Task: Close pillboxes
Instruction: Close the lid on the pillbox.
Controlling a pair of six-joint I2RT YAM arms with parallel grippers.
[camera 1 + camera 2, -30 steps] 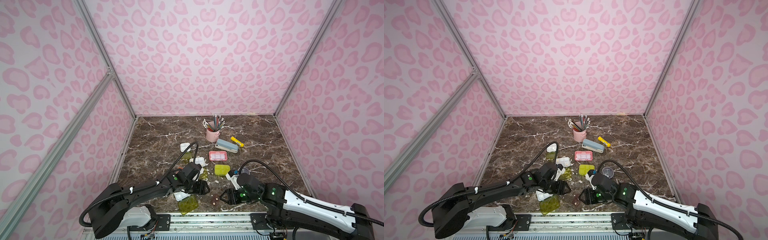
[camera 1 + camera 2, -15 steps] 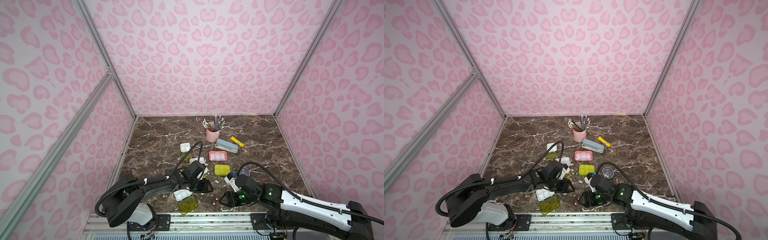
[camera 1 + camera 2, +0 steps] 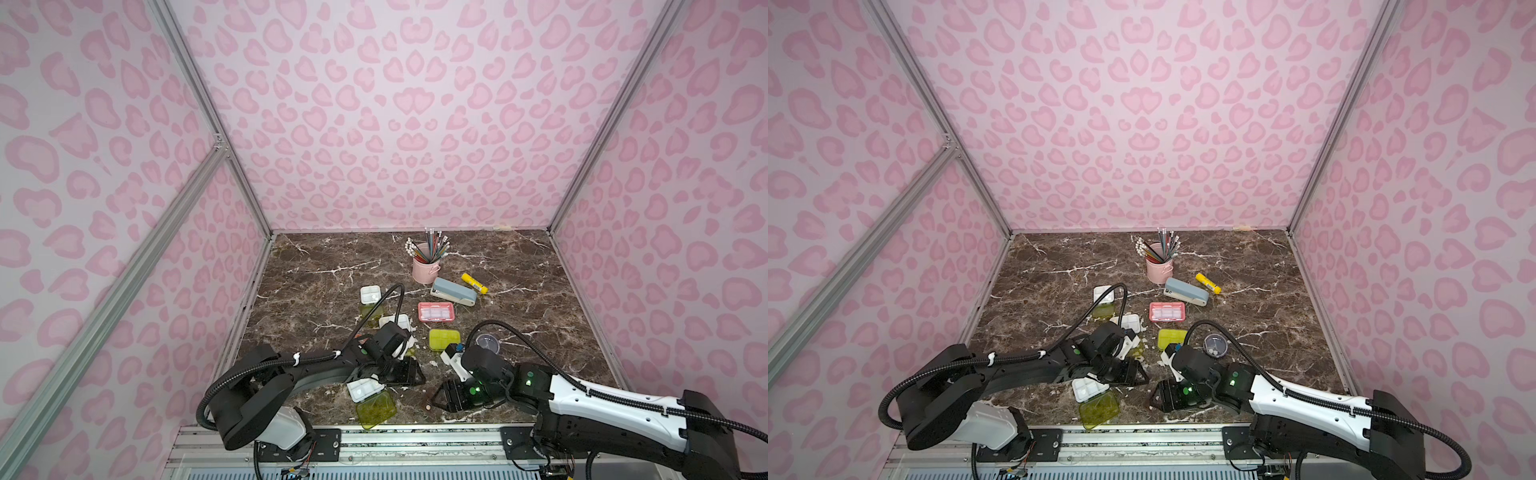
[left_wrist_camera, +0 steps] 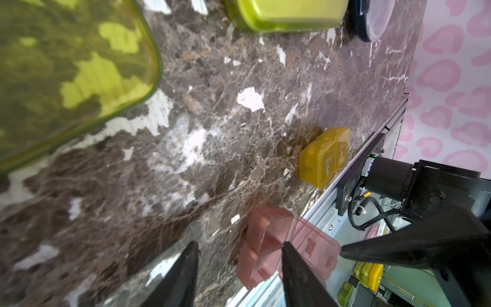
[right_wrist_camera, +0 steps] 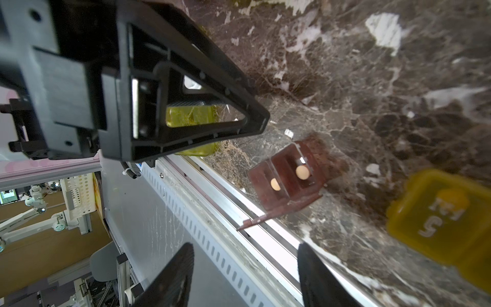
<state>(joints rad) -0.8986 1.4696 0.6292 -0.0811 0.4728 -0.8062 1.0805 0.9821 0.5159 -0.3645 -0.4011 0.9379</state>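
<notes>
Narrowing over the last second, the left gripper (image 4: 240, 243) now hangs with its jaws part-way apart and nothing clamped between them. It is right over the brown pillbox (image 5: 289, 175). That box sits at the front edge of the table (image 3: 316, 291), its lid thrown back over the rail (image 5: 239, 202) and two pills showing in its compartments. One left finger lies across the hinge line in the left wrist view. The picture is soft there, so whether it touches the lid I cannot tell.

The lid has not moved, so the tighter jaws read as lining up a fingertip to flip it, not as a step completed.

The right gripper (image 5: 244, 245) waits just beside the brown pillbox on the robot's right, jaws spread and empty. The orange pillbox (image 5: 438, 215), lid down, lies near the brown one on that same side.

To the left of the brown pillbox, the near white tray (image 3: 365, 388) has its yellow-green lid (image 3: 376, 409) folded flat, unclosed. Beyond the brown pillbox come the olive pillbox (image 3: 444, 339) and the round dark-blue pillbox (image 3: 487, 343). The pink pillbox (image 3: 435, 311) is farther still. The far white tray (image 3: 370, 294) is farthest, and its lid is open too. By my reckoning, several closures remain.
</notes>
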